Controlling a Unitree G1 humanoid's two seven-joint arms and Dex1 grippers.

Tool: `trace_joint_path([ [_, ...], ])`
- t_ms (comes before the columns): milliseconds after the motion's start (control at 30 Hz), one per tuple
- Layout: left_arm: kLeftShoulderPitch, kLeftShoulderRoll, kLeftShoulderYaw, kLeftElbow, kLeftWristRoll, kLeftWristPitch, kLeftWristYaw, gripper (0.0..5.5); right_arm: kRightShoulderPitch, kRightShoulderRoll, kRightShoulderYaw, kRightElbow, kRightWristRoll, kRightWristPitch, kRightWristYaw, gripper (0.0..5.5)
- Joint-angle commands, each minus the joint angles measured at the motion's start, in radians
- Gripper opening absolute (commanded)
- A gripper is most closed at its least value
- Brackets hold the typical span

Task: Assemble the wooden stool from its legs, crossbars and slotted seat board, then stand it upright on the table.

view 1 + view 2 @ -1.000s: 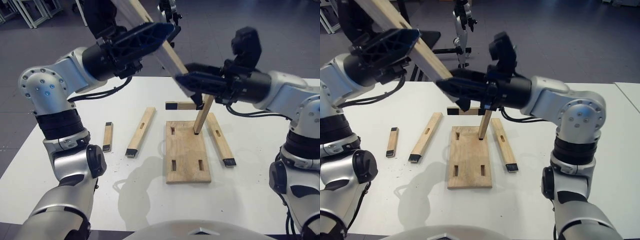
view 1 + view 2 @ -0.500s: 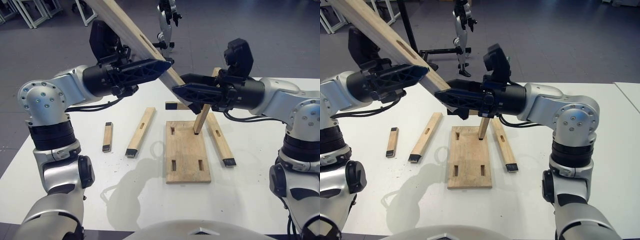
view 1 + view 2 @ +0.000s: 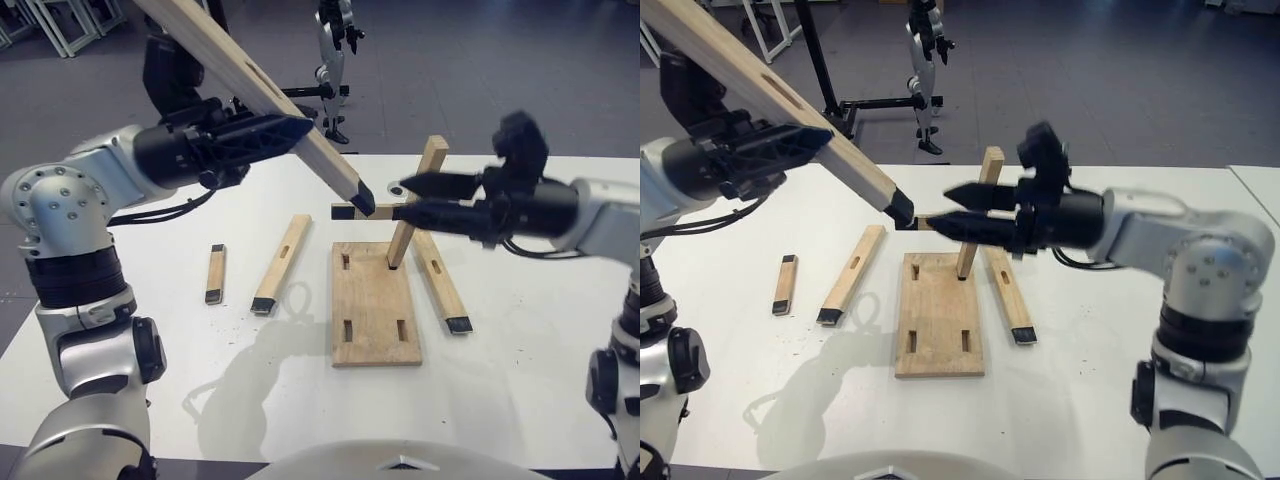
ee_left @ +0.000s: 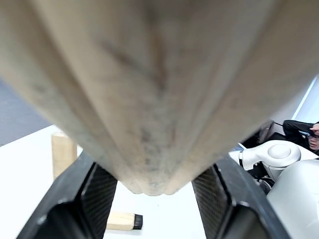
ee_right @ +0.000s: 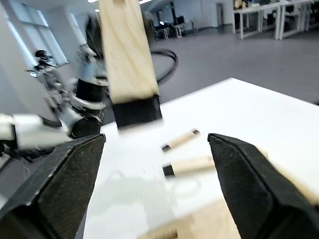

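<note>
My left gripper (image 3: 300, 135) is shut on a long slotted wooden leg (image 3: 250, 75) held slanting over the table, its black-capped end (image 3: 362, 198) pointing down toward the seat board. The leg lies between the black fingers (image 4: 94, 199) in the left wrist view. The slotted seat board (image 3: 373, 305) lies flat in the middle, with one leg (image 3: 418, 195) standing tilted in its far right slot. My right gripper (image 3: 398, 199) hovers open and empty beside that standing leg, just right of the held leg's black end (image 5: 134, 109).
A black-tipped crossbar (image 3: 365, 211) juts left from the standing leg. Another slotted leg (image 3: 440, 277) lies along the board's right side. Left of the board lie a slotted leg (image 3: 281, 262) and a short bar (image 3: 215, 272). The white table (image 3: 520, 350) has bare room at front and right.
My right gripper has drawn back to the right, away from the held leg's black end. The left arm has pulled the leg leftward and its black tip now hangs free.
</note>
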Motion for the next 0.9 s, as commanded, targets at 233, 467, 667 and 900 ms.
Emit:
trace_joint_path([
  [233,-0.017,0.037,0.037,-0.054,-0.005,-0.043,0.028,2.07,0.356,-0.026,0.444,-0.205,-0.646,-0.197,-0.340,3.78],
  [467,-0.064,0.023,0.006,-0.074,0.044,-0.104,0.085,2.07,0.439,-0.054,0.539,-0.204,-0.785,-0.245,-0.284,3.78],
  [667,-0.052,0.036,-0.002,-0.081,0.049,-0.116,0.074,2.07,0.454,-0.102,0.549,-0.206,-0.829,-0.273,-0.179,3.78],
  [900,-0.046,0.049,-0.008,-0.063,0.065,-0.133,0.056,2.07,0.480,-0.236,0.555,-0.240,-0.868,-0.320,-0.017,3.78],
])
